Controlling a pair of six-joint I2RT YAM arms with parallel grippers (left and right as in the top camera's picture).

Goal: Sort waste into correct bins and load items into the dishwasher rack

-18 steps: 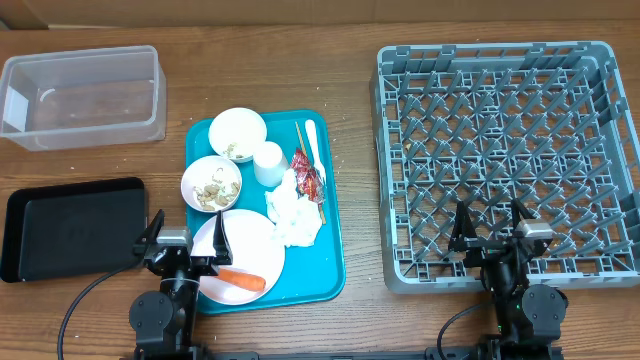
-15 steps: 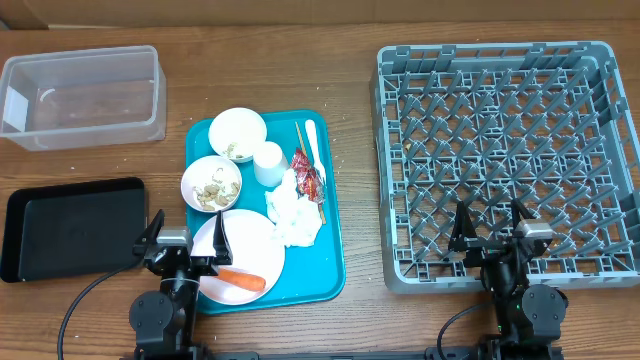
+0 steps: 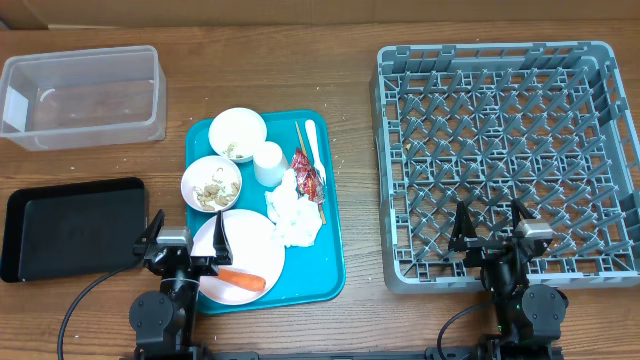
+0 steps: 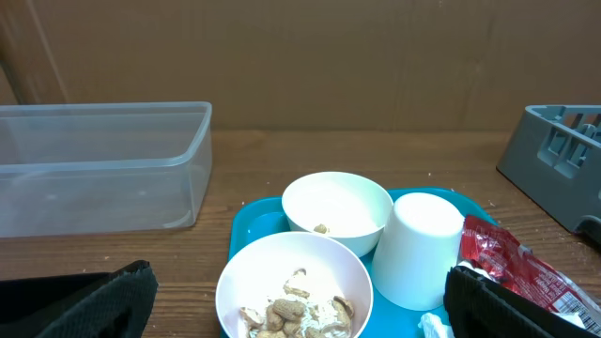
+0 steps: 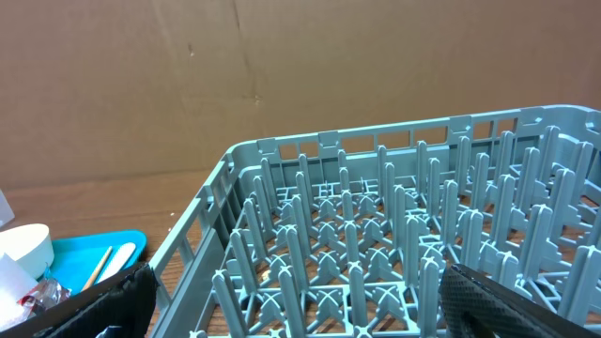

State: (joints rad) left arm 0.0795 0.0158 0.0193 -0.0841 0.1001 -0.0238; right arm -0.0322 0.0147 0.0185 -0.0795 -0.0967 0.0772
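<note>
Overhead, the orange carrot piece [image 3: 241, 279] lay crosswise on the plate [image 3: 252, 238], just right of the left gripper [image 3: 185, 232], spread wide and empty; the right gripper [image 3: 490, 222], also spread, stood far off.

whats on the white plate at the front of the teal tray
An orange carrot piece lies on the plate. The left gripper overlaps the plate's left edge, hiding that part.
</note>
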